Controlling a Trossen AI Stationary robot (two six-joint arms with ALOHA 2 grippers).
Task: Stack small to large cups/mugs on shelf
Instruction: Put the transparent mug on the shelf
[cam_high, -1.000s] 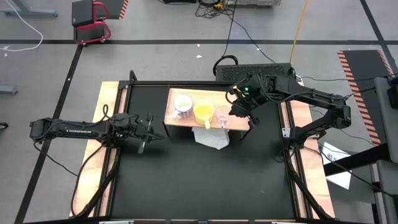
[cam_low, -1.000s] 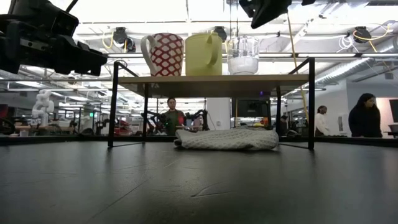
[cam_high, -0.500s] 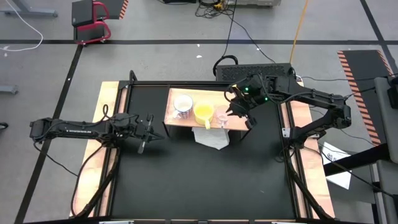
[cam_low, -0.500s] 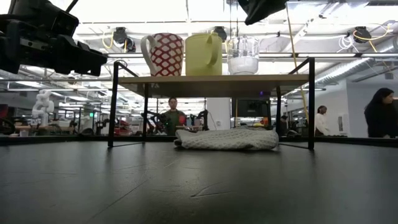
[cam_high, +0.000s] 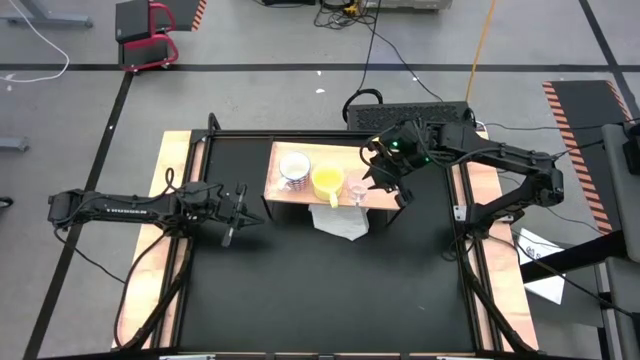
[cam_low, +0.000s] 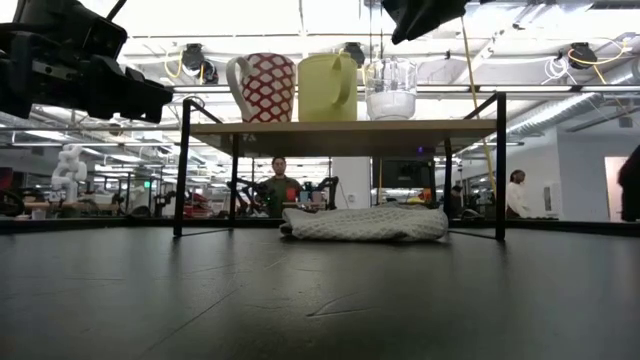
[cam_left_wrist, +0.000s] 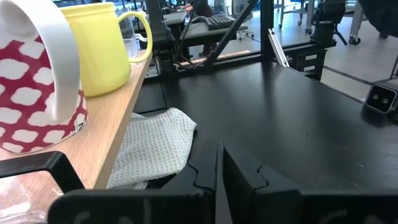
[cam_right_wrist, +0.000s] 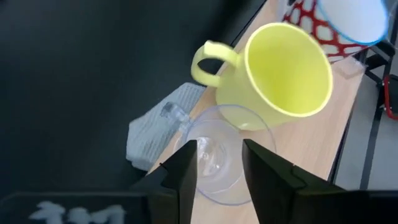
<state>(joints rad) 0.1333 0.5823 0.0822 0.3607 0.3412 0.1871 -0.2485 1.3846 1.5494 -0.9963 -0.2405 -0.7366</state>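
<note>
Spread since a second ago, right gripper (cam_high: 381, 177) hovers above clear glass cup (cam_high: 356, 187) on shelf (cam_high: 280, 193), frame centre, beside yellow mug (cam_high: 326, 180), white mug (cam_high: 294, 168); left gripper (cam_high: 241, 204) pressed together, centre-left.

No legible text, label, brand, number or sign is being shown in any of the views. Pale lettering is being glimpsed along the left arm (cam_high: 130, 210) at the left of the high view, but it is too small to be read. A tiny dark mark is being seen at the base of the white mug (cam_left_wrist: 37, 81) at the left of the left wrist view, also unreadable.
</note>
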